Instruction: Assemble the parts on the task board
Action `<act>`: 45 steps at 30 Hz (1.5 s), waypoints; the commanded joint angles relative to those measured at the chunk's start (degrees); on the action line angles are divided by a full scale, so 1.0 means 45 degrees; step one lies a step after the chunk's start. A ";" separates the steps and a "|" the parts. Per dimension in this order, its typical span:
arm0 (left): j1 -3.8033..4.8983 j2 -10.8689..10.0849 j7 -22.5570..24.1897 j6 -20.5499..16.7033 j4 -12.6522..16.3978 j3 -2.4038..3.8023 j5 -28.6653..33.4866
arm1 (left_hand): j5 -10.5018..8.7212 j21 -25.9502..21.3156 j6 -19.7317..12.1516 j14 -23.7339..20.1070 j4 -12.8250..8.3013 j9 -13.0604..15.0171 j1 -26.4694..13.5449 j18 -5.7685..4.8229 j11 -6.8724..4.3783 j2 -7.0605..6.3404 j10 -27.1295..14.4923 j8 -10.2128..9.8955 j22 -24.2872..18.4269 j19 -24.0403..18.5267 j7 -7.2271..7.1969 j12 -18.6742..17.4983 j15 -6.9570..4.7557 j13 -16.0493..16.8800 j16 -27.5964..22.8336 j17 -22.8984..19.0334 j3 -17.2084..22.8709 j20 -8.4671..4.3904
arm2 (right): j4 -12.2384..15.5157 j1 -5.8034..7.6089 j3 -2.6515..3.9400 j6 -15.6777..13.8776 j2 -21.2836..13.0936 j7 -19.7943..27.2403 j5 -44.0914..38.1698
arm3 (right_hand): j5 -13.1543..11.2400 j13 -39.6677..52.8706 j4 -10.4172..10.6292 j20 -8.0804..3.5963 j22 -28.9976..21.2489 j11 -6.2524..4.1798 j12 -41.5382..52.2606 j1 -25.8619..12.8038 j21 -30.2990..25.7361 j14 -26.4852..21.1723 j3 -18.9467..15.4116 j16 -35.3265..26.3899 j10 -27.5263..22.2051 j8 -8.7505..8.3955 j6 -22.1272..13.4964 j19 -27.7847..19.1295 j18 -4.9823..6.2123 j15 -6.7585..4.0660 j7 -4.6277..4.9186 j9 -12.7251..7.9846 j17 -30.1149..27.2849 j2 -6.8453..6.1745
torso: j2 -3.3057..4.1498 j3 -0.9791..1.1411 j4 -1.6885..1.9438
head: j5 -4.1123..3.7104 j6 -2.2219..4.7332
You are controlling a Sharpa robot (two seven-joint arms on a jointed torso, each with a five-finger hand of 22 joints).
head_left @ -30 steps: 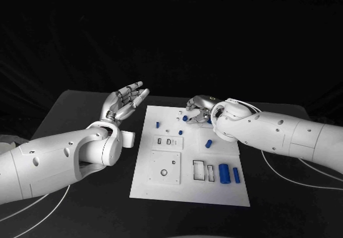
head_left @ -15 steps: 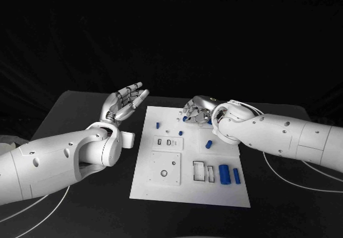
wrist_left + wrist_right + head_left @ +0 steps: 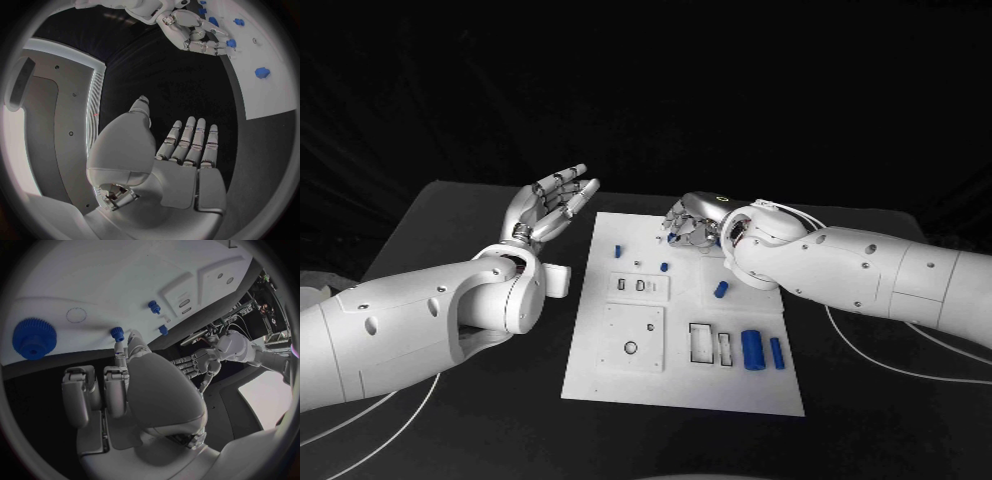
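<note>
Matt white task board [image 3: 682,380]; glossy silver metal right hand [image 3: 698,222].

left arm: comes in beside the near left part of the task board [image 3: 682,385], forearm angled up and away from the robot toward the board's far left corner
left hand [image 3: 553,207]: held up off the board's far left corner, palm facing inward, fingers [image 3: 194,140] straight, side by side and slightly spread, nothing in it
right arm: crosses the board's right edge, forearm reaching in toward its far end
right hand [image 3: 697,223]: low over the far end of the board, back uppermost, fingers [image 3: 122,356] curled down toward the surface; whether they pinch anything cannot be made out
</note>
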 commanded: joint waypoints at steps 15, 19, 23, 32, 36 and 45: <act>0.0017 -0.0007 0.0067 0.0213 0.0012 0.0009 -0.0087 | -0.0035 0.0015 0.0047 -0.0073 0.0002 0.0015 0.0040 0.0230 0.0048 0.0170 0.0037 0.0052 -0.0020 -0.0075 0.1494 -0.0003 0.0028 -0.0012 0.0061 0.0008 0.0083 -0.0025 | 0.0065 -0.0009 -0.0009 0.0046 0.0056 -0.0827 -0.1319 | -0.0019 0.0004 -0.0305 0.0781 0.2713 0.0972 -0.0030 -0.0187 -0.0100 0.1233 -0.0130 -0.0058 -0.1143 0.0055 0.0365 0.0769 0.0130 0.1032 -0.0140 -0.1342 0.2811 0.0172 | -0.0010 0.0002 -0.0001 | -0.0025 -0.0011; 0.0017 -0.0005 0.0063 0.0210 0.0004 0.0009 -0.0087 | -0.0035 0.0015 0.0047 -0.0073 0.0002 0.0015 0.0040 0.0230 0.0048 0.0170 0.0037 0.0052 -0.0020 -0.0075 0.1494 -0.0003 0.0028 -0.0012 0.0061 0.0008 0.0083 -0.0025 | 0.0064 -0.0010 -0.0009 0.0121 0.0056 -0.0849 -0.1286 | -0.0019 -0.0023 -0.0396 0.0978 0.2698 0.1155 -0.0068 -0.0248 -0.0117 0.1223 -0.0162 -0.0069 -0.1636 0.0060 0.0641 0.0754 0.0138 0.1214 -0.0114 -0.1537 0.2778 0.0230 | -0.0005 0.0003 -0.0003 | -0.0020 -0.0020; 0.0017 0.0005 0.0061 0.0215 -0.0012 0.0009 -0.0087 | -0.0035 0.0015 0.0047 -0.0073 0.0002 0.0015 0.0040 0.0230 0.0048 0.0170 0.0037 0.0052 -0.0020 -0.0075 0.1494 -0.0003 0.0028 -0.0012 0.0061 0.0008 0.0083 -0.0025 | 0.0052 -0.0012 -0.0009 0.0193 0.0056 -0.0846 -0.1172 | -0.0020 -0.0018 -0.0465 0.1066 0.2699 0.1127 -0.0063 -0.0310 -0.0117 0.1219 -0.0195 -0.0071 -0.2078 0.0032 0.0770 0.0753 0.0147 0.1198 0.0011 -0.1717 0.2769 0.0269 | -0.0013 0.0006 -0.0003 | -0.0022 -0.0034; 0.0017 0.0012 0.0051 0.0225 -0.0036 0.0008 -0.0087 | -0.0035 0.0015 0.0047 -0.0073 0.0002 0.0015 0.0040 0.0230 0.0048 0.0170 0.0037 0.0052 -0.0020 -0.0075 0.1494 -0.0003 0.0028 -0.0012 0.0061 0.0008 0.0083 -0.0025 | 0.0050 -0.0021 -0.0009 -0.0024 0.0031 -0.0731 -0.0709 | -0.0017 0.0052 -0.0558 0.1259 0.2696 0.1283 0.0102 -0.0449 -0.0122 0.1192 -0.0293 -0.0106 -0.1527 -0.0004 0.0805 0.0748 0.0155 0.1333 -0.0130 -0.2050 0.2668 0.0287 | -0.0011 0.0000 -0.0004 | -0.0026 -0.0027; 0.0017 0.0023 0.0047 0.0232 -0.0051 0.0008 -0.0087 | -0.0035 0.0015 0.0047 -0.0073 0.0002 0.0015 0.0040 0.0230 0.0048 0.0170 0.0037 0.0052 -0.0020 -0.0075 0.1494 -0.0003 0.0028 -0.0012 0.0061 0.0008 0.0083 -0.0025 | 0.0085 -0.0026 -0.0009 -0.0533 -0.0008 -0.0553 -0.0603 | -0.0020 0.0080 -0.0653 0.1272 0.2716 0.1149 0.0250 -0.0462 -0.0103 0.1189 -0.0317 -0.0107 -0.0895 -0.0009 0.0786 0.0764 0.0155 0.1256 -0.0181 -0.2280 0.2659 0.0319 | -0.0005 0.0002 0.0004 | -0.0045 -0.0016; 0.0017 0.0051 0.0031 0.0247 -0.0124 0.0007 -0.0087 | -0.0035 0.0015 0.0047 -0.0073 0.0002 0.0015 0.0040 0.0230 0.0048 0.0170 0.0037 0.0052 -0.0020 -0.0075 0.1494 -0.0003 0.0028 -0.0012 0.0061 0.0008 0.0083 -0.0025 | 0.0192 -0.0029 -0.0009 -0.1796 -0.0077 -0.0251 -0.0535 | -0.0018 0.0082 -0.0696 0.1062 0.2731 0.0876 0.0467 -0.0504 -0.0091 0.1169 -0.0350 -0.0141 0.0368 0.0028 0.0970 0.0778 0.0152 0.1017 -0.0184 -0.2625 0.2564 0.0372 | -0.0009 0.0003 -0.0008 | -0.0065 0.0016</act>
